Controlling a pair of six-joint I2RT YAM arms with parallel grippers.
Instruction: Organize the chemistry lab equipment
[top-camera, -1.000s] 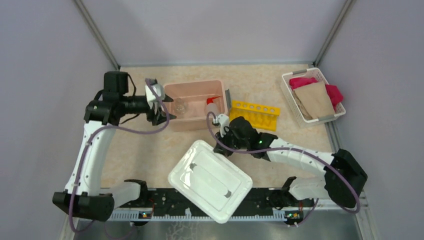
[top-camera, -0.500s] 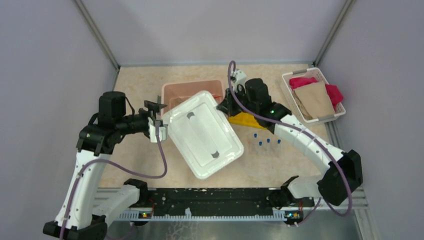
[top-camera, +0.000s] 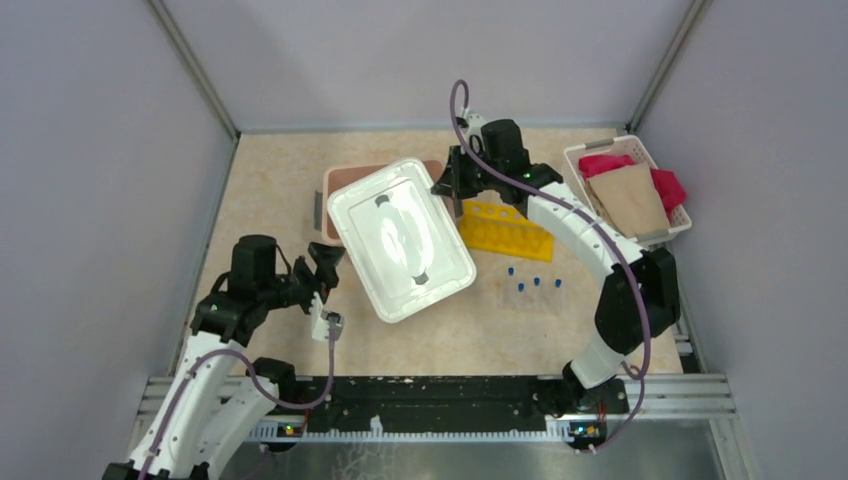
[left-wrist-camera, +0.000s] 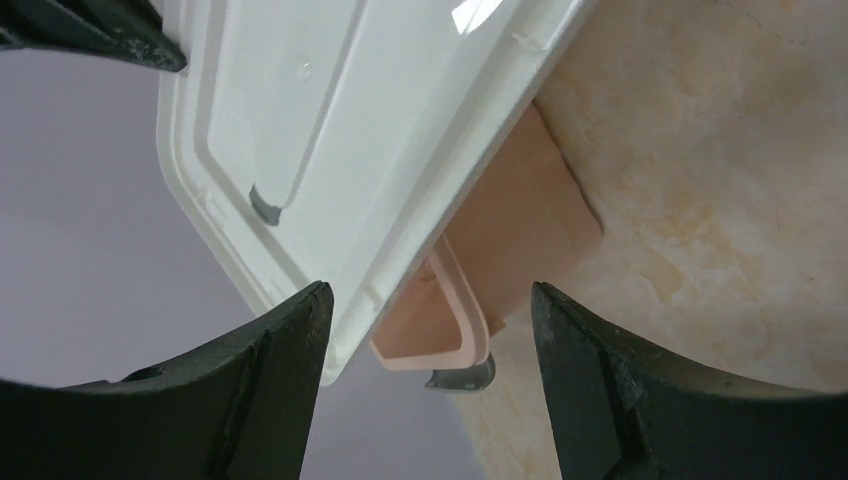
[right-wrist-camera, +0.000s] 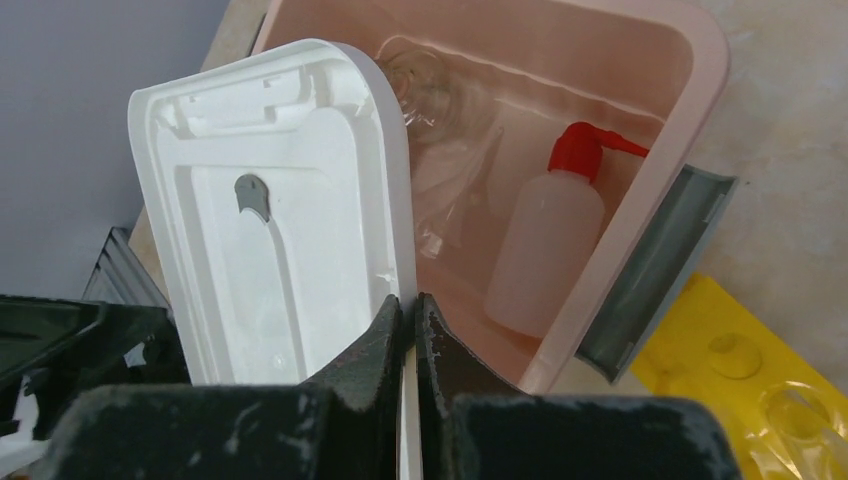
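Four small clear blue-capped tubes (top-camera: 522, 287) lie loose on the tabletop (top-camera: 270, 190), just in front of the yellow holed tube rack (top-camera: 505, 228), which lies flat to the right of the pink bin (right-wrist-camera: 700, 70). Lettering, if any, is too small to read on any item.

Small clear glass flask (right-wrist-camera: 425, 75): inside the bin at its far end, partly behind the lid edge, outline faint against the pink wall.

White squeeze bottle (right-wrist-camera: 545, 250): translucent white body with a red nozzle bent sideways, leaning against the bin's right wall, beside a grey latch (right-wrist-camera: 650, 275).

Right gripper (right-wrist-camera: 408, 325): jaws pinched tight on the rim of the white lid (top-camera: 400, 240), which is tilted over the bin and covers most of it from above. The bin's left side and part of its far edge show in the top view.

Left gripper (top-camera: 330, 292): jaws spread wide, holding nothing, near the lid's near-left corner but apart from it. In its wrist view the lid's far end is cut off by the frame.

White basket (top-camera: 575, 165) of pink and tan cloths at far right.
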